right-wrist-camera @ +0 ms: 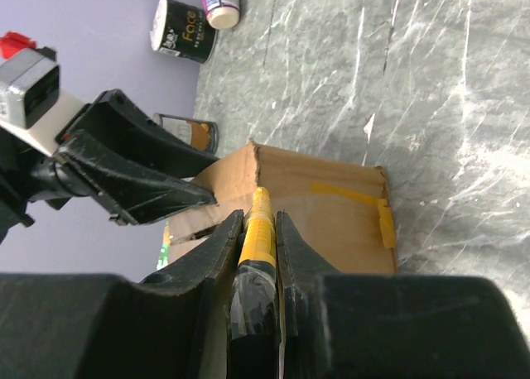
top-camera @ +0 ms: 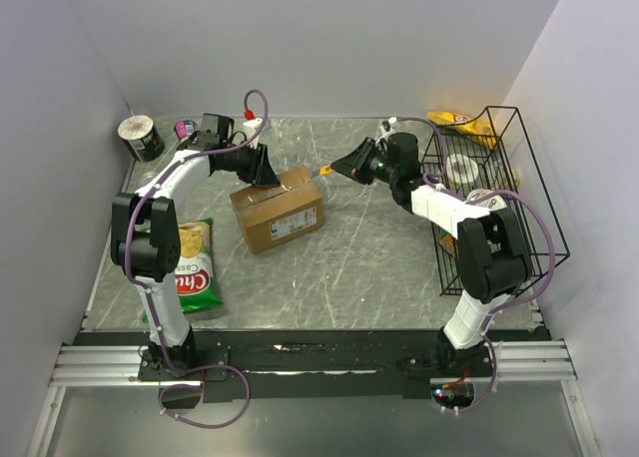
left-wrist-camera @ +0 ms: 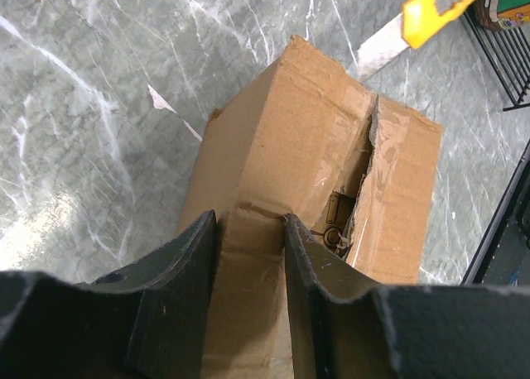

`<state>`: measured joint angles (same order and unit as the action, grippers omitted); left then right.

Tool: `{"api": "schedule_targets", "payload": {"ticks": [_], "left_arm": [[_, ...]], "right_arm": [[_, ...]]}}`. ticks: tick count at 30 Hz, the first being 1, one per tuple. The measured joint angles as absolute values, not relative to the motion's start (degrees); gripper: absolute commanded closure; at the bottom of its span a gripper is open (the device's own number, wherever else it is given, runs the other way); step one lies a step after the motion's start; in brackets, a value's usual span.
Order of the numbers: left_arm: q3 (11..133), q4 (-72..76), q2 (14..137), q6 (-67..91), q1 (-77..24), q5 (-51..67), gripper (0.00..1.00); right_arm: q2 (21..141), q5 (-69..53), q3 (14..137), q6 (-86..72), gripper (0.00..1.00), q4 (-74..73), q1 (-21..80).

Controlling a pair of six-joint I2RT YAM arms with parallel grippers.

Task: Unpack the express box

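Express box (top-camera: 280, 210) lies on the marbled tabletop (top-camera: 369, 267), a little left of centre and toward the back, between the two hands. Its taped top seam is split part way. In the left wrist view a ragged gap shows something dark inside, while the stretch nearest that camera looks uncut. The left hand (left-wrist-camera: 248, 288) is clamped on the back top edge of the box, with cardboard filling the space between its fingers, and so pins the carton down. The right hand (right-wrist-camera: 258, 230) is closed tight on a yellow utility knife (right-wrist-camera: 262, 201), whose blade hangs just beside the box's far top corner and appears not to touch it.

The step in hand looks to be cutting the rest of the seam. To do it well, the blade should enter at the open end of the split and run shallow along the tape line — parting tape, not the contents. The left hand should hold firm yet sit clear of the cut — the seam runs toward its fingers, so the stroke ought to stop short of them. A bag of chips (top-camera: 195, 267) and a wire basket (top-camera: 499, 178) lie well off to either side.
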<state>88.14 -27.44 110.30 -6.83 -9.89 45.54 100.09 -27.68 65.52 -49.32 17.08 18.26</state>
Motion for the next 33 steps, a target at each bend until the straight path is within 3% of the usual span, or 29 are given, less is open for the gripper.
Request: {"api": "schedule_targets", "payload": {"ticks": [33], "left_arm": [[89.3, -28.5, 111.1, -6.6, -9.0, 45.4, 0.99]], "right_arm": [[86.8, -32.0, 57.9, -43.9, 1.0, 8.3, 13.3]]}}
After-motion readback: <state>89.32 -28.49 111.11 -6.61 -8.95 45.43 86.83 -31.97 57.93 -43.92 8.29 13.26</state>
